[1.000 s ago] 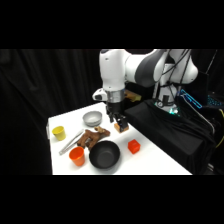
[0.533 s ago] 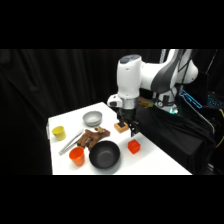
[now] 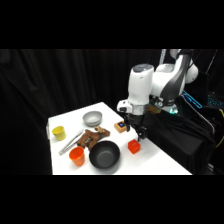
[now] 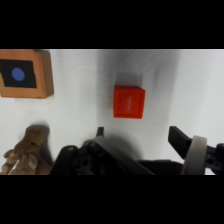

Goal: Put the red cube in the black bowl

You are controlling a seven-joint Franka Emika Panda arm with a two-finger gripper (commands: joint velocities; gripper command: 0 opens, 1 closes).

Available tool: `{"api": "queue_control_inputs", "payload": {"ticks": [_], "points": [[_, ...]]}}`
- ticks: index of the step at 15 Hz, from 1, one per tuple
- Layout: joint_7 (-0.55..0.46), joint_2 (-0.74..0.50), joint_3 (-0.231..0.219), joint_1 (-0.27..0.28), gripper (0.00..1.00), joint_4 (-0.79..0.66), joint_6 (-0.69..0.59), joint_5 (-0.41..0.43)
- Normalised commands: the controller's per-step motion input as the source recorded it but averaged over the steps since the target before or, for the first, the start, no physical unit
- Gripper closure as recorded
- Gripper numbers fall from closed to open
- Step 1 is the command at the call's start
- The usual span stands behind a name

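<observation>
Side view: we see white arm's gripper (image 3: 140, 138) hanging just above small red-orange cube (image 3: 133, 146) on white table (image 3: 165, 162); wide matte black bowl (image 3: 104, 154) near cube, apart from it, toward orange cup (image 3: 76, 155).

Wrist view: we see cube (image 4: 129, 101) bare on table, fingers (image 4: 179, 138) spread wide, holding nothing; orange-brown block with dark top (image 4: 25, 73) off to side.
</observation>
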Motion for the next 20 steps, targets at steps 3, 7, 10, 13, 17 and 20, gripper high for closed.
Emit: {"api": "queue_control_inputs", "payload": {"ticks": [3,7,10,13,17,20], "points": [[0.27,0.08,-0.015,0.046,0.0,-0.15,0.39,-0.195],[0.3,0.2,-0.094,0.1,0.0,-0.06,0.37,-0.241],[0.3,0.28,-0.235,0.191,0.0,0.04,0.4,-0.218],[0.28,0.24,-0.342,0.303,0.0,0.07,0.32,-0.183],[0.13,0.22,-0.238,0.285,0.0,0.09,0.26,0.023],[0.03,0.19,-0.146,0.259,0.0,0.1,0.2,0.155]]}}
